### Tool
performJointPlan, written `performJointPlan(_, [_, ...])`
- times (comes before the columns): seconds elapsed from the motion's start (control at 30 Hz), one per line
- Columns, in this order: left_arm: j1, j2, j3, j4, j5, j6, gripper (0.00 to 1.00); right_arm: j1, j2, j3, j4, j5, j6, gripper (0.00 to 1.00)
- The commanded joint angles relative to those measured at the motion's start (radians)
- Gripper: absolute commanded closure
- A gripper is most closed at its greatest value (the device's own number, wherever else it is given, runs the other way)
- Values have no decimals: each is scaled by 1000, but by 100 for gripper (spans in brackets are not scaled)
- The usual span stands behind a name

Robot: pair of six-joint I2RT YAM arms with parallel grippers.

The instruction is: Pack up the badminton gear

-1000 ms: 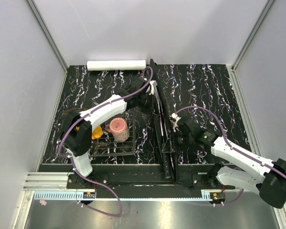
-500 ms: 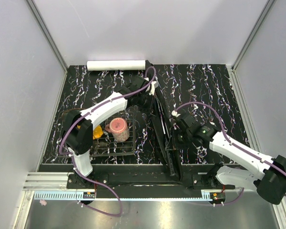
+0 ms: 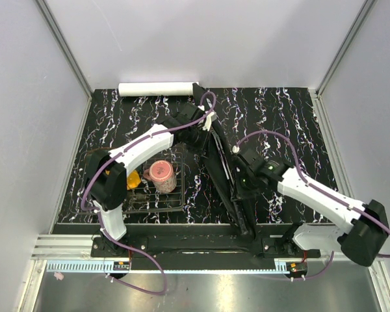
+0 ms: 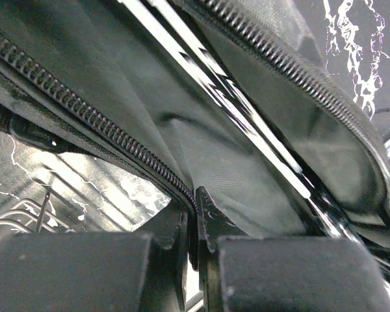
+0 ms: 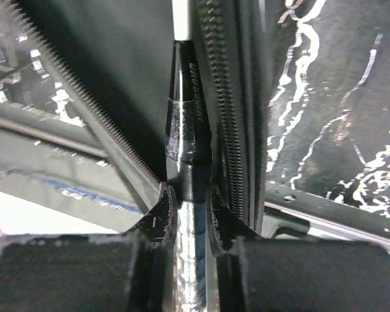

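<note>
The long black bag (image 3: 222, 170) lies diagonally across the middle of the table, unzipped. My left gripper (image 3: 205, 132) is shut on the bag's zipper edge (image 4: 117, 140) near its far end. My right gripper (image 3: 242, 184) is at a racket's glossy dark handle (image 5: 184, 130), which sits inside the open bag between the zipper rows. A glossy black-and-white racket shaft (image 4: 240, 107) lies inside the bag. The racket heads are hidden. The white tube (image 3: 159, 89) lies at the back edge. No shuttlecocks show.
A wire basket (image 3: 175, 198) at front left holds the pink cup (image 3: 161, 175) and the yellow-black object (image 3: 133, 180). The table is black with white marbling, with grey walls on three sides. The arm bases stand along the near edge.
The bag has turned: its near end swung right and its far end shifted left. My right gripper moved in and a little right. My left gripper moved slightly.
</note>
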Motion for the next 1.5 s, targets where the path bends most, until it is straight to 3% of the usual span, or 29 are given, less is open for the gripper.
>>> performJointPlan(0.0, [0,-39,52,-19,41,19,100,-8,83,-36,-35,313,101,80])
performJointPlan(0.07, [-1,-39,51,-17,52,11,100,-6,121,-65,15,301,100,65])
performJointPlan(0.13, [0,-43,51,-16,62,-4,100,-6,149,-64,26,280,95,57])
performJointPlan(0.4, [0,-48,34,12,79,-23,100,3,-47,-45,59,79,8,43])
performJointPlan(0.5, [2,-48,22,23,87,-29,100,3,-114,-4,11,70,-1,40])
performJointPlan(0.63, [0,-50,22,39,105,-43,100,4,-132,4,69,-11,-56,40])
performJointPlan(0.73, [2,-50,32,53,142,-57,100,3,-136,-28,208,-151,-57,51])
performJointPlan(0.8, [2,-53,37,55,156,-63,100,4,-148,-70,297,-208,-44,52])
performJointPlan(0.9, [2,-59,33,56,156,-63,100,3,-104,-74,374,-142,-87,50])
performJointPlan(1.0, [2,-63,25,56,156,-61,100,3,-29,-67,404,-82,-145,42])
performJointPlan(1.13, [8,-76,22,56,151,-61,100,3,51,-87,454,-113,-184,41])
performJointPlan(1.27, [23,-82,28,56,147,-80,100,3,65,-148,499,-154,-153,44])
performJointPlan(1.37, [53,-79,34,79,113,-124,100,4,27,-199,542,-287,-104,55])
performJointPlan(1.47, [91,-70,32,124,111,-175,100,3,-61,-277,621,-401,-29,55])
